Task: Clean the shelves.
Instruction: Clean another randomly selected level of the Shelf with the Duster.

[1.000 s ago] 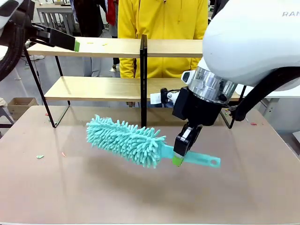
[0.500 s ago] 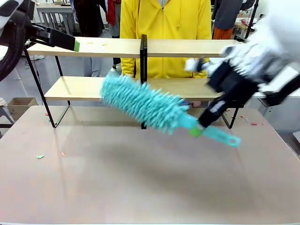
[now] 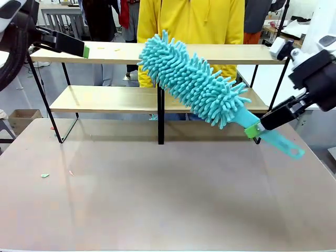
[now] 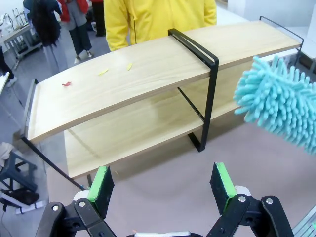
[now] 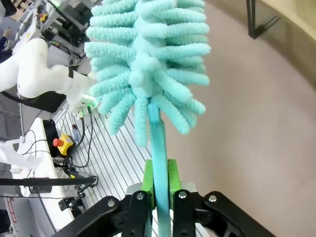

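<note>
Two long light-wood shelves in a thin black metal frame, upright on grey-beige tabletop. Before their right half, right gripper clamped on fluffy turquoise microfibre duster, head tilted up across their centre post. By their top-left end, left gripper spread wide, empty.

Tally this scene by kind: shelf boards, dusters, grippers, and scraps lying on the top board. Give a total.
shelf boards: 2
duster: 1
grippers: 2, the left gripper open, the right gripper shut on the duster's handle
scraps on the top board: 3
Total: 8
</note>
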